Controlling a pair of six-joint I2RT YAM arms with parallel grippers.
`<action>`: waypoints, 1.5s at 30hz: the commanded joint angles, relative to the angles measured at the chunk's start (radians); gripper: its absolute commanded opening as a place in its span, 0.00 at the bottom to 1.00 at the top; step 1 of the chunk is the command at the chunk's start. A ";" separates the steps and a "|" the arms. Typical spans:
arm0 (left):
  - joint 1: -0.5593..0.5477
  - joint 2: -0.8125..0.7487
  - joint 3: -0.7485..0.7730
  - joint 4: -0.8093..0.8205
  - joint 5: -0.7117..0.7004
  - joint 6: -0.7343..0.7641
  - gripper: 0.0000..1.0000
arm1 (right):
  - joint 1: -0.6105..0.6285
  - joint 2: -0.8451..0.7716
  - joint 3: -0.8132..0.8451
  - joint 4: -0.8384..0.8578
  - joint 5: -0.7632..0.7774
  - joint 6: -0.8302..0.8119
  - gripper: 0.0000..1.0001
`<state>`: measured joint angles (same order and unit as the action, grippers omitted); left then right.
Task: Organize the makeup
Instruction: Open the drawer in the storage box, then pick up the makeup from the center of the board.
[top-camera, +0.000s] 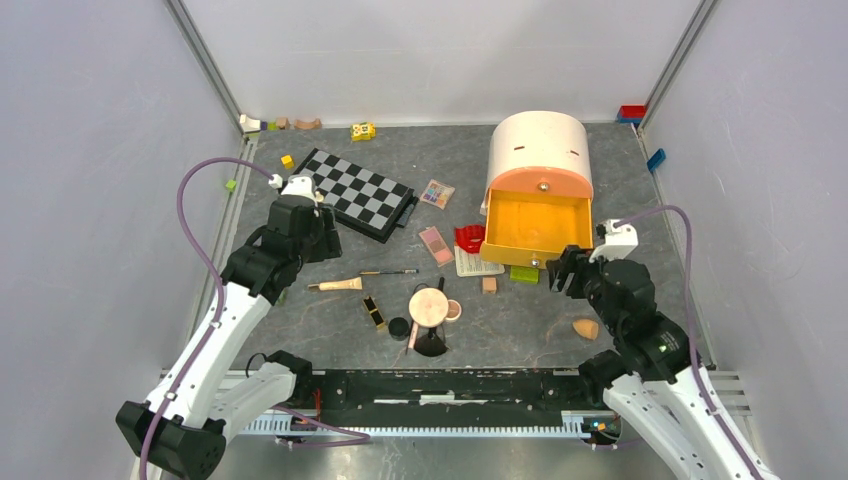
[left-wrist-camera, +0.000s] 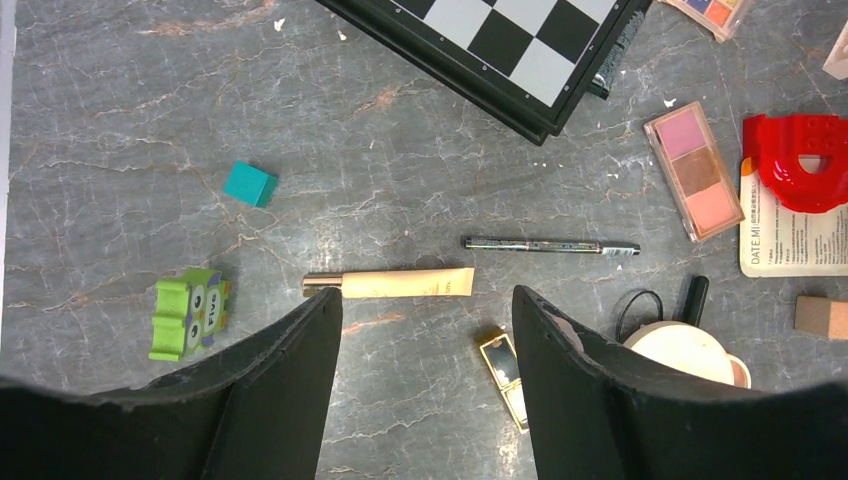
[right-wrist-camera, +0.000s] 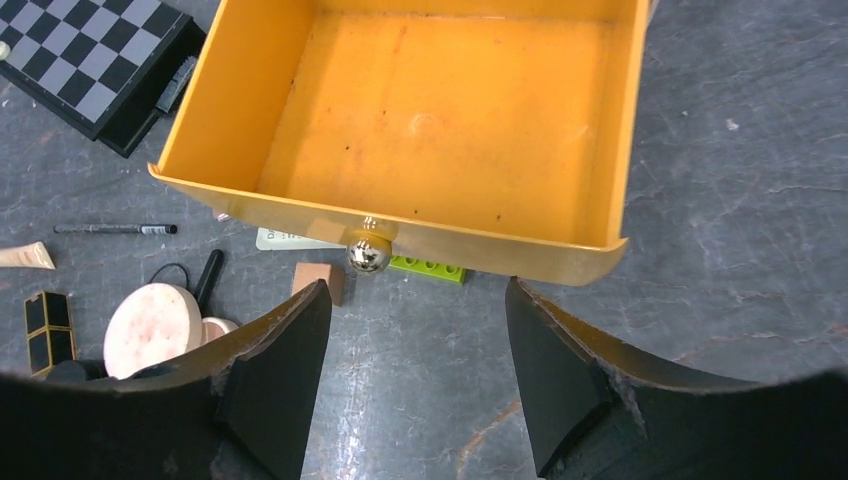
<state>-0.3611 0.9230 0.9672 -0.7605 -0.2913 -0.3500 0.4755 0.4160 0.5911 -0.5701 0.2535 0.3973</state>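
Yellow drawer (right-wrist-camera: 440, 110) stood open, empty; pink palette (left-wrist-camera: 693, 170), beige tube (left-wrist-camera: 405, 283) and slim pencil (left-wrist-camera: 550, 245) lay loose on the desk (left-wrist-camera: 150, 120), seemingly nothing sorted. Left gripper (left-wrist-camera: 427, 310) and right gripper (right-wrist-camera: 417, 290) gaped, holding nothing.

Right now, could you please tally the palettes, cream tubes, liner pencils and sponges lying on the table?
Palettes: 2, multicolour palette and pink palette
Cream tube: 1
Liner pencil: 1
Sponge: 1
Total: 5
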 joint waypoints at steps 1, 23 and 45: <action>0.006 0.011 0.001 0.039 0.024 0.052 0.70 | -0.001 0.036 0.131 -0.104 0.061 0.035 0.71; -0.124 0.792 0.705 0.093 0.235 0.028 0.73 | 0.000 0.083 0.217 -0.242 -0.074 -0.069 0.73; -0.125 1.604 1.445 0.044 0.295 0.320 0.99 | 0.000 0.095 0.129 -0.218 -0.048 -0.076 0.76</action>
<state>-0.4885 2.5080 2.3608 -0.7448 0.0017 -0.1257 0.4759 0.5026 0.7376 -0.8246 0.1959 0.3347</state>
